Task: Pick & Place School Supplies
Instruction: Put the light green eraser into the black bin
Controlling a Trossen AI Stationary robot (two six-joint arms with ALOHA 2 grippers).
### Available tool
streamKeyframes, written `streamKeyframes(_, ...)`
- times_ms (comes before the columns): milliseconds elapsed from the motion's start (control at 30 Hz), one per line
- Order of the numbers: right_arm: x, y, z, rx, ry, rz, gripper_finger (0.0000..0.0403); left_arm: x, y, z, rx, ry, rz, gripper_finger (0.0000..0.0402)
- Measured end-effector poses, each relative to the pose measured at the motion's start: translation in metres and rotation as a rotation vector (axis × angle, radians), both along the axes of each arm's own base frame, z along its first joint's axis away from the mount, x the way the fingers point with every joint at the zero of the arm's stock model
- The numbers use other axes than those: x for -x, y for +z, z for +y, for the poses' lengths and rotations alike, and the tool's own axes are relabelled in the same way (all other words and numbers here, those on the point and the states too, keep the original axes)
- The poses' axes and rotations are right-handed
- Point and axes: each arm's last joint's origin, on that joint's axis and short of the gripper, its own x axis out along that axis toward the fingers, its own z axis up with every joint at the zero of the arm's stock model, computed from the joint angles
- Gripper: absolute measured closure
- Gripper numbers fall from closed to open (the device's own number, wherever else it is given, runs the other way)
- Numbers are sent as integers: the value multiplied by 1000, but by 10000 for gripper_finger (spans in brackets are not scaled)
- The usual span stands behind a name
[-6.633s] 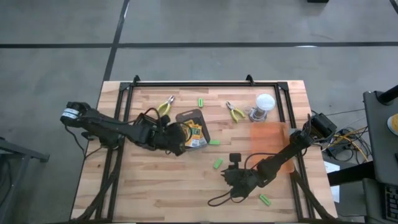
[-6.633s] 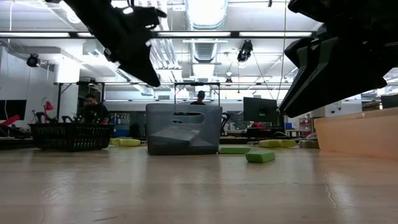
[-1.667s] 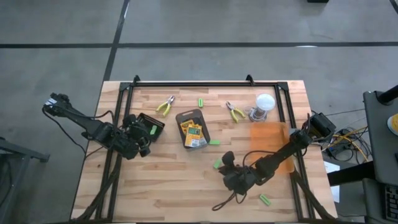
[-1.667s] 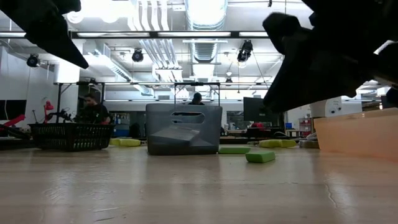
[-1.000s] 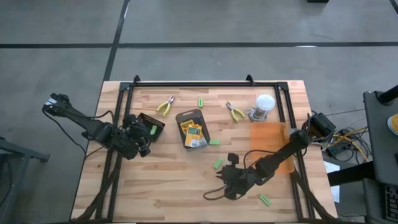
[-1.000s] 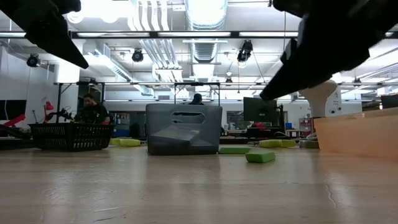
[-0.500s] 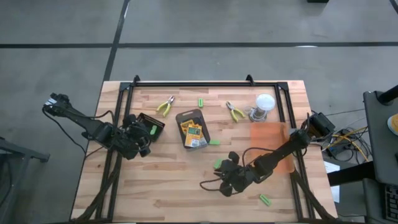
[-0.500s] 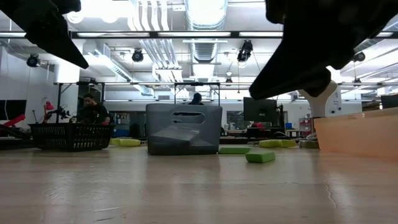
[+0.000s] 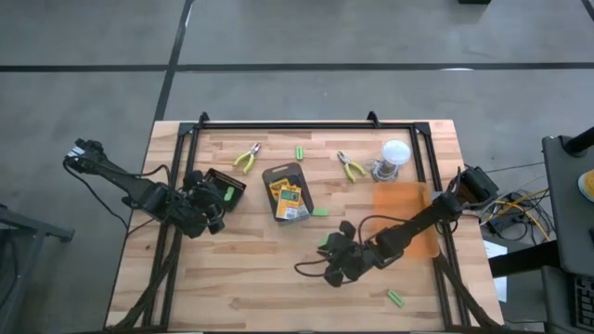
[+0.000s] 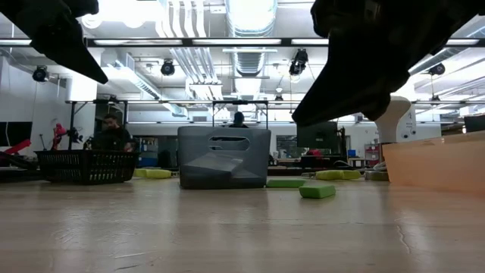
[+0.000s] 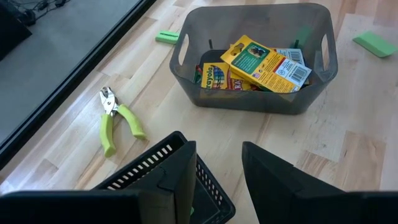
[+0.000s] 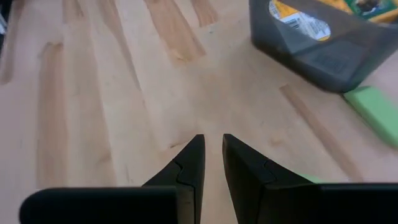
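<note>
We noted the right gripper (image 9: 327,269), fingers nearly closed and empty, just beside a green stick (image 9: 325,243); descending closed, we judged, could knock it away.

The left gripper (image 11: 214,171), parted and empty, waited over a black basket (image 9: 225,185).

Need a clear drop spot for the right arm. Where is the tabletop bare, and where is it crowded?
Bare: the near-left wood between the left gripper, the right gripper and the table's front edge. Crowded: the far half, around the grey tray, both pliers and the jar.
</note>
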Motion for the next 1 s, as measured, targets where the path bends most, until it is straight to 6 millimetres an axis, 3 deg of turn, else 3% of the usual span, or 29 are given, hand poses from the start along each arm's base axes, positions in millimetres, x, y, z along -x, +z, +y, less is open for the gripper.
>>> streamKeyframes(200, -2, 1, -8, 163, -41, -18, 346, 0, 0, 0, 0, 0, 0, 266)
streamKeyframes(667, -7, 5, -16, 280, -121, -69, 346, 0, 0, 0, 0, 0, 0, 266)
streamKeyframes(1000, -6, 10, -19, 338, -139, -78, 290, 0, 0, 0, 0, 0, 1, 266)
